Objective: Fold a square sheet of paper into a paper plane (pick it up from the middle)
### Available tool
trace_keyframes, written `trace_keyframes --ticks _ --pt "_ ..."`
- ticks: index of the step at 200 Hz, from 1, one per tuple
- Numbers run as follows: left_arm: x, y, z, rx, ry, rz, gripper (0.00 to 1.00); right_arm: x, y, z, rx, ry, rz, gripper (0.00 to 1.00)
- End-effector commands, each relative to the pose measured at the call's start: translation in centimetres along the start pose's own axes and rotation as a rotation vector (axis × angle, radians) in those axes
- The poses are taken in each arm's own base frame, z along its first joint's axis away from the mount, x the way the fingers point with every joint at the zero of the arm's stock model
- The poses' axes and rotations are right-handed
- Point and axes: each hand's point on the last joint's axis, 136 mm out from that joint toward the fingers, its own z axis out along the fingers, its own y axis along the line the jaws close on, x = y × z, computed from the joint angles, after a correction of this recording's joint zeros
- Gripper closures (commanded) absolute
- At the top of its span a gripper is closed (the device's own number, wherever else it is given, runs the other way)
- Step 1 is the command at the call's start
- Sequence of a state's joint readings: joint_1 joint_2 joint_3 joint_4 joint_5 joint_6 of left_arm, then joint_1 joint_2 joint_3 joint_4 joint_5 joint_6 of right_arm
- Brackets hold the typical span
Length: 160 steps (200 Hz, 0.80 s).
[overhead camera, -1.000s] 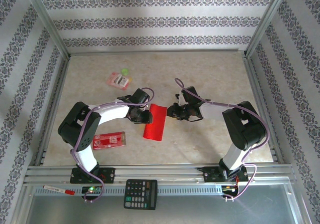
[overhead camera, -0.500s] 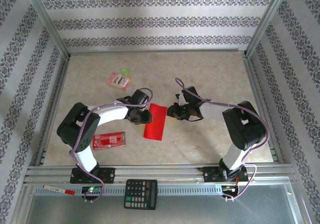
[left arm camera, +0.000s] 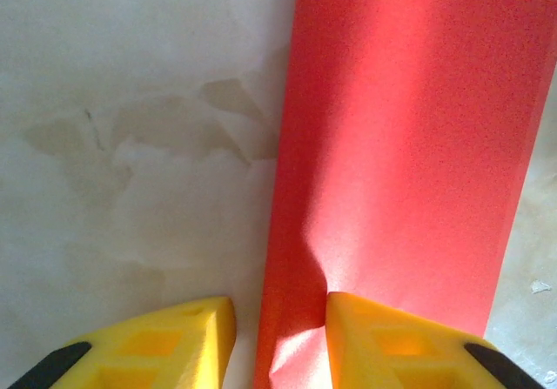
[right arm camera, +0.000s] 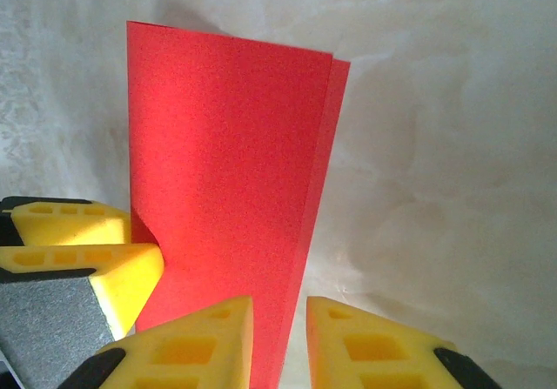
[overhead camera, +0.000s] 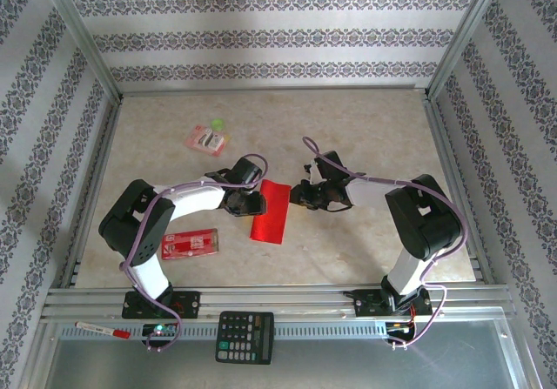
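Square sheet of paper (overhead camera: 271,212), folded double, lies mid-table (overhead camera: 365,128). I note left gripper (left arm camera: 278,315) and right gripper (right arm camera: 278,315) straddling opposite long edges, jaws part-spread; pad contact uncertain. Risk: uneven closing shifts the layers and skews the crease.

Left wrist view: the folded bright red paper sheet (left arm camera: 400,128) runs off the top and bottom edges, so you can't see either end. The left gripper (left arm camera: 277,319) is cut off at the bottom edge past its yellow tips.

Right wrist view: the sheet's near end is hidden behind the right gripper (right arm camera: 278,319).

Top view: the white print on the small red rectangular packet (overhead camera: 190,244) is too small to read.
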State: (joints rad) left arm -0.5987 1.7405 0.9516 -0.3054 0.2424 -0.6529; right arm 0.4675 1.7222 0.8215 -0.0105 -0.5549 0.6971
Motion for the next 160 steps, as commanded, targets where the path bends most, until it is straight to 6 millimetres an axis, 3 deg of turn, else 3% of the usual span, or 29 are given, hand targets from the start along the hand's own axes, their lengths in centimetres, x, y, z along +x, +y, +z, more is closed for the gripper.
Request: trace_keyframes --ticks 1,105,160 --pt "1.8 0.7 2.8 -0.029 0.032 0.01 0.64 0.2 -0.1 0.3 0.004 0.003 -0.01 0.77" --pt "2.2 1.1 3.1 -0.063 0.04 0.032 0.64 -0.6 0.0 -0.8 0.013 -0.036 -0.013 0.78" --pt "2.4 1.3 3.3 -0.064 0.044 0.031 0.65 -0.5 1.9 1.0 -0.028 -0.023 -0.019 0.84"
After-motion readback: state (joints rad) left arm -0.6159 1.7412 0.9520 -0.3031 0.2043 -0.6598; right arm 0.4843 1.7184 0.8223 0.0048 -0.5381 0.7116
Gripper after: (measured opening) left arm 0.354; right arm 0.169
